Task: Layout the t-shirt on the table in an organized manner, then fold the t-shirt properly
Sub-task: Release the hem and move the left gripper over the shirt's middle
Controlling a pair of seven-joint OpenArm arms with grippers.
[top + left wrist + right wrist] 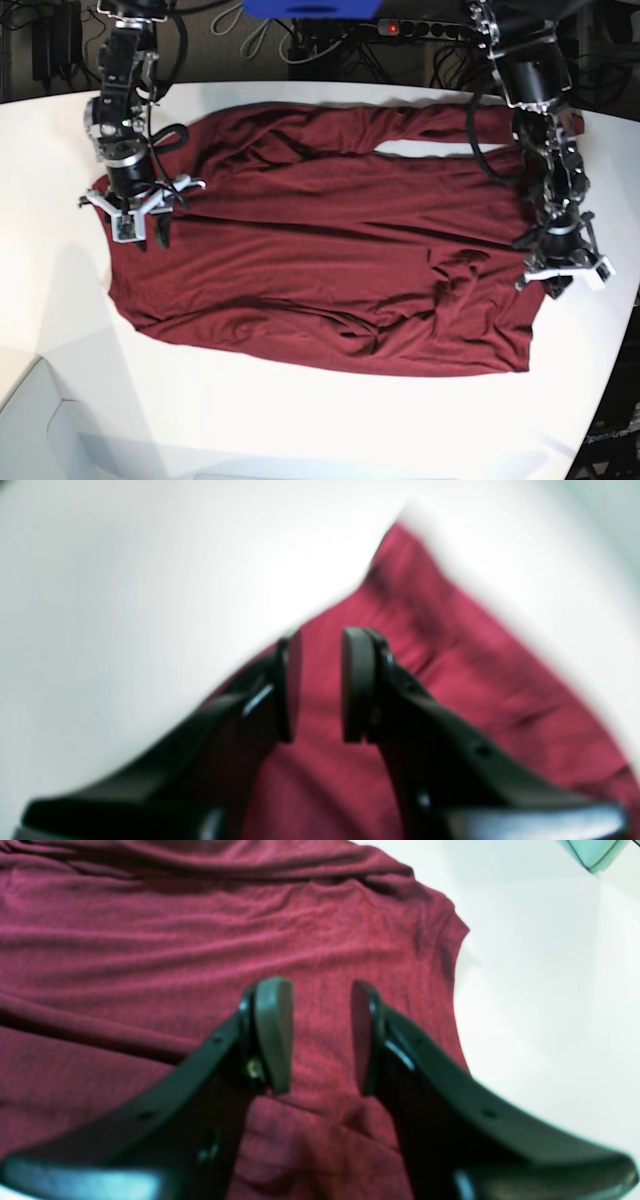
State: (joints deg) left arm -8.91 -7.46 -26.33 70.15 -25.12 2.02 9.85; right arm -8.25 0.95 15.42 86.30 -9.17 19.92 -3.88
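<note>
The t-shirt point(330, 250) lies spread across the middle of the white surface point(300, 420) in the base view, sleeves stretched toward the upper right; wrinkles bunch near its lower right part. The left gripper point(321, 685) hangs at the shirt's right edge, jaws spread with red cloth showing in the gap, pinching nothing; the right gripper point(320, 1035) stands over the shirt's left edge, jaws likewise parted and empty.

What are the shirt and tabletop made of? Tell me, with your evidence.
T-shirt: likely thin knit jersey, matte maroon; it lies in soft ripples with fine texture up close. Table: smooth, glossy white, probably laminate or plastic; sheen shows, exact material unclear.
</note>
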